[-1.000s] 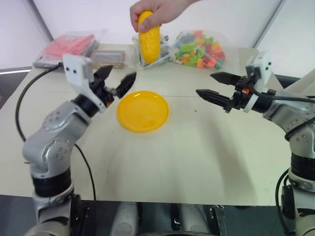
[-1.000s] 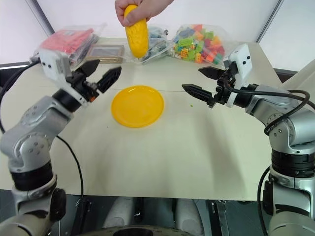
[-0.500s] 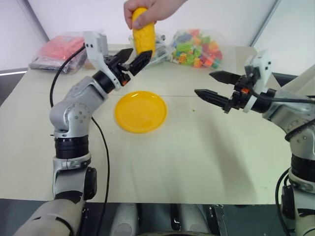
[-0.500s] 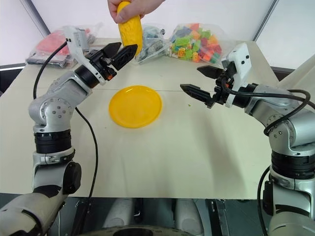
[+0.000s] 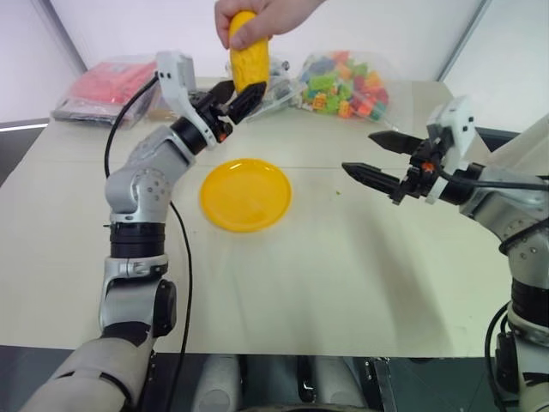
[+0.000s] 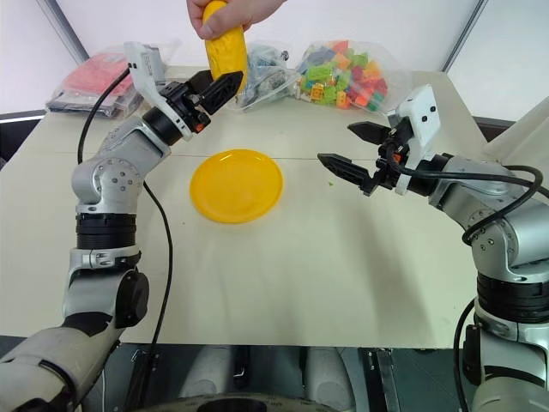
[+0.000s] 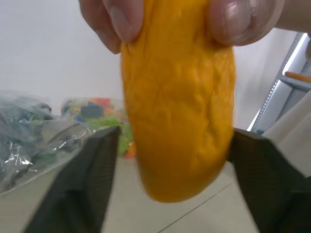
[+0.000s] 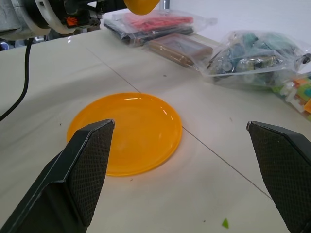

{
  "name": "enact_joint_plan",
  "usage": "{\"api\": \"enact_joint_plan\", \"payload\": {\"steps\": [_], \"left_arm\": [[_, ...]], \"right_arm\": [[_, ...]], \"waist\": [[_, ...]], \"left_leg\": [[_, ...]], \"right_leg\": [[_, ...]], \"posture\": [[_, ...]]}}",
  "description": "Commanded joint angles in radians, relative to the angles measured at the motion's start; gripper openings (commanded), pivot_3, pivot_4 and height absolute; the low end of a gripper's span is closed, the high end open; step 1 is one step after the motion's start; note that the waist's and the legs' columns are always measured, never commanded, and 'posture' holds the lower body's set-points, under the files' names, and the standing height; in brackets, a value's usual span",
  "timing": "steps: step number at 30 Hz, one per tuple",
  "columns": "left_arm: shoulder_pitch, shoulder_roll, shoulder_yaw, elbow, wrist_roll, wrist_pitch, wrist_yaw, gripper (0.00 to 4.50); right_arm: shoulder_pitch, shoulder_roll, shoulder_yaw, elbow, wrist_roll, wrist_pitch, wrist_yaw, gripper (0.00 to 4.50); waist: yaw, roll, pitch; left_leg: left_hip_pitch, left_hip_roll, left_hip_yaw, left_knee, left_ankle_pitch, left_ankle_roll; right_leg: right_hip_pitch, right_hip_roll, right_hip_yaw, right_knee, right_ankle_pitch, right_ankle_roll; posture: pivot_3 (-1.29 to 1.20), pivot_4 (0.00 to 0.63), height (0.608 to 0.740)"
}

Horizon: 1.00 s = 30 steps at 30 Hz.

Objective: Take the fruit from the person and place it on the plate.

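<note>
Two grippers up: left gripper (image 5: pixel 232 96) fingers flank the fruit (image 5: pixel 247 53), closing on its lower end, person's hand (image 5: pixel 257 17) gripping its top above the plate (image 5: pixel 245 194); right gripper (image 5: pixel 377 157) wide open, empty.

Bags of colourful blocks (image 5: pixel 347 83) and red packets (image 5: pixel 116 81) on the table (image 5: pixel 343 283)

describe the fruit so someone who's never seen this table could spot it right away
Start at the pale table and find the round yellow plate near its middle. Above and beyond the plate, a person's hand holds the fruit upright by its top, with the left gripper at its lower end. It is oblong and dimpled, whereas the plate is flat and smooth.
</note>
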<state>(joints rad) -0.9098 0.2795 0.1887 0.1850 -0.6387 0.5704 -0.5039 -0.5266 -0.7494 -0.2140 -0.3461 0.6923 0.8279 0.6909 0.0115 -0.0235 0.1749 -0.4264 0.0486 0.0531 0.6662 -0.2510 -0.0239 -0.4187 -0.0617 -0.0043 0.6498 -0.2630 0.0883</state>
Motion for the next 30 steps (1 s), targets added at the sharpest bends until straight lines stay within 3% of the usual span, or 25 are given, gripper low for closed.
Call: {"api": "enact_joint_plan", "payload": {"steps": [1, 10, 22, 30], "left_arm": [[-0.031, 0.000, 0.009, -0.017, 0.004, -0.030, -0.013, 1.93], [0.011, 0.017, -0.017, -0.083, 0.006, 0.041, -0.001, 1.91], [0.223, 0.112, -0.033, -0.383, -0.070, 0.515, 0.147, 1.91], [0.358, 0.119, -0.024, -0.467, -0.065, 0.659, 0.229, 1.91]], "right_arm": [[-0.006, -0.016, -0.038, -0.030, 0.008, -0.020, -0.004, 4.50], [-0.008, -0.012, -0.029, -0.030, 0.007, -0.019, -0.010, 4.50], [0.047, 0.006, -0.031, -0.072, 0.022, -0.010, -0.038, 4.50], [0.097, 0.013, -0.049, -0.106, 0.044, -0.006, -0.068, 4.50]], "waist": [[0.000, 0.000, 0.000], [-0.001, 0.000, 0.000], [-0.003, 0.000, 0.000], [-0.002, 0.000, 0.000]], "left_leg": [[0.000, 0.000, 0.000, 0.000, 0.000, 0.000], [0.000, 0.000, 0.000, 0.000, 0.000, 0.000], [0.000, 0.000, -0.001, 0.000, 0.000, 0.000], [0.000, 0.000, -0.001, 0.000, 0.000, 0.000]], "right_leg": [[0.000, 0.000, 0.000, 0.000, 0.000, 0.000], [0.000, 0.000, 0.000, 0.000, 0.000, 0.000], [0.000, 0.000, 0.000, 0.000, 0.000, 0.000], [0.000, 0.000, 0.000, 0.001, 0.000, 0.000]], "posture": [[0.00, 0.150, 0.731], [0.00, 0.150, 0.731], [0.00, 0.150, 0.731], [0.00, 0.150, 0.731]]}}
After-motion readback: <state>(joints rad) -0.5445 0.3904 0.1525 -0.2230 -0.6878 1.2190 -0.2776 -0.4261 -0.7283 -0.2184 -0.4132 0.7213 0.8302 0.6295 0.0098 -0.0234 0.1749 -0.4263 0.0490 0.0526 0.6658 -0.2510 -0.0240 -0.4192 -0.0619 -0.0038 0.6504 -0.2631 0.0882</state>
